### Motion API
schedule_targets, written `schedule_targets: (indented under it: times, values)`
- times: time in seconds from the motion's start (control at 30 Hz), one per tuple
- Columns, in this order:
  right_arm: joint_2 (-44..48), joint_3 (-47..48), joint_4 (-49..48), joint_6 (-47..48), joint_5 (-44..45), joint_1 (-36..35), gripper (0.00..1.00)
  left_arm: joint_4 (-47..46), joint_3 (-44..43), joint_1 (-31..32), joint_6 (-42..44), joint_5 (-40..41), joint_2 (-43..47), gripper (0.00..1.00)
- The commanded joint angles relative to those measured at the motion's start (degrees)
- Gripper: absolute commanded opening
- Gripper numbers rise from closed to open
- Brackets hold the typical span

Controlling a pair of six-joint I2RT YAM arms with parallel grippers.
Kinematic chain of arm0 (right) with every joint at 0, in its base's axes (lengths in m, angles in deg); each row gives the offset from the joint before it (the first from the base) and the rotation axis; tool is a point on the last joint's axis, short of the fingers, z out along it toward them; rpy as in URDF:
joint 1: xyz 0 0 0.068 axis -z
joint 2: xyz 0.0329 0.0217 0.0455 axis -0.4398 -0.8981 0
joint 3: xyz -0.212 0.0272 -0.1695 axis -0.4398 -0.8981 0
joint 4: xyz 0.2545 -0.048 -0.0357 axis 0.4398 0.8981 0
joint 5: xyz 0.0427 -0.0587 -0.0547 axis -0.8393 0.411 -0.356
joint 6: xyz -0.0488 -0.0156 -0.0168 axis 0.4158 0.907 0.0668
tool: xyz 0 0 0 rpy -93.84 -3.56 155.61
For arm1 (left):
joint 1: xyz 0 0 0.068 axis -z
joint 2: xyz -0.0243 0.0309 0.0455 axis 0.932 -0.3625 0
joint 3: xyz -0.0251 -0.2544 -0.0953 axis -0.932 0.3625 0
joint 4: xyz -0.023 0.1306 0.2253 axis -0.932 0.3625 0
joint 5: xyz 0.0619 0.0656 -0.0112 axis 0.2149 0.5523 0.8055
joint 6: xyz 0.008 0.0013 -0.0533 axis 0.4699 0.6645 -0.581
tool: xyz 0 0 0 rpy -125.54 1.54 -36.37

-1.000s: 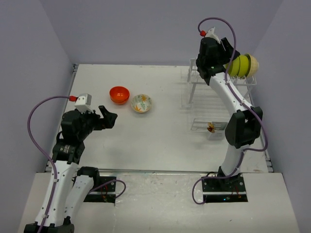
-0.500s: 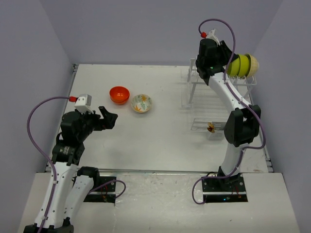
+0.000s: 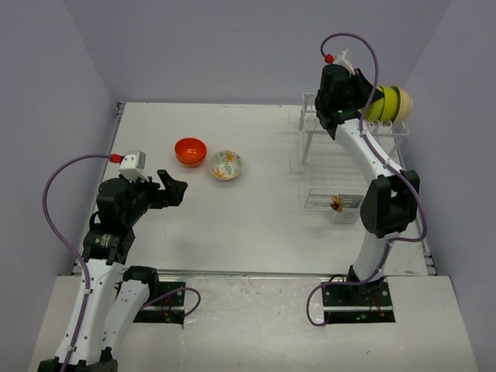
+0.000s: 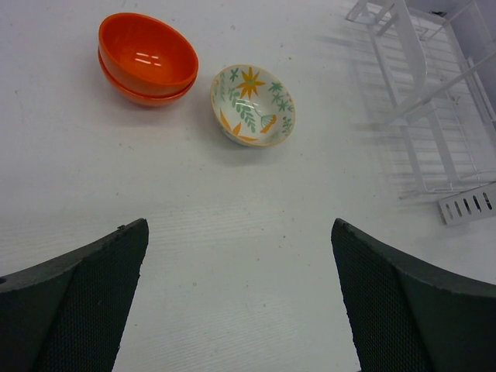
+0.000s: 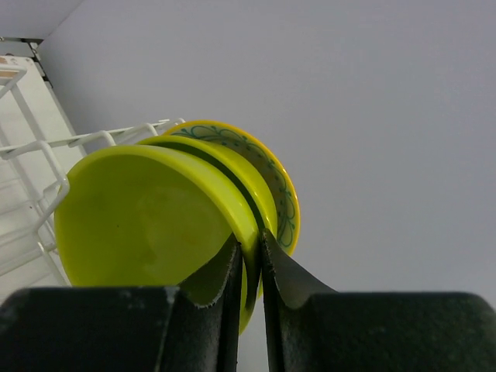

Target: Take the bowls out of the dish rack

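Lime bowl (image 5: 147, 217) stands on edge atop the dish rack (image 3: 308, 124), far right; your right gripper (image 5: 249, 249) pinches its rim, one finger inside, one outside; you are at the grasp-and-lift step; next, raise it straight up, clear of the rack and its patterned neighbour (image 5: 279, 186); it looks glossy, smooth, probably slippery; your left gripper (image 4: 240, 232) hangs wide open, empty, near the orange bowls (image 4: 147, 58).

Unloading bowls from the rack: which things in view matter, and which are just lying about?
Job: rack; front green bowl, pinched by right pincer; second green bowl; beige bowl; orange bowls; floral bowl.
Lying about: cutlery basket; purple cables; left pincer, open, holding nothing.
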Motion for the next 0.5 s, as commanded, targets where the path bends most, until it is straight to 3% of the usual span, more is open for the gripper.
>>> schedule_targets:
  times: [0.0, 0.47]
  values:
    - [2.3, -1.22, -4.64, -0.63, -1.48, -0.27, 0.0, -2.0, -0.28, 0.5, 1.85, 0.25, 0.53, 1.0]
    - [3.53, -2.27, -13.87, 7.54, -0.78, -1.76, 0.0, -1.91, -0.28, 0.5, 1.85, 0.34, 0.27, 1.0]
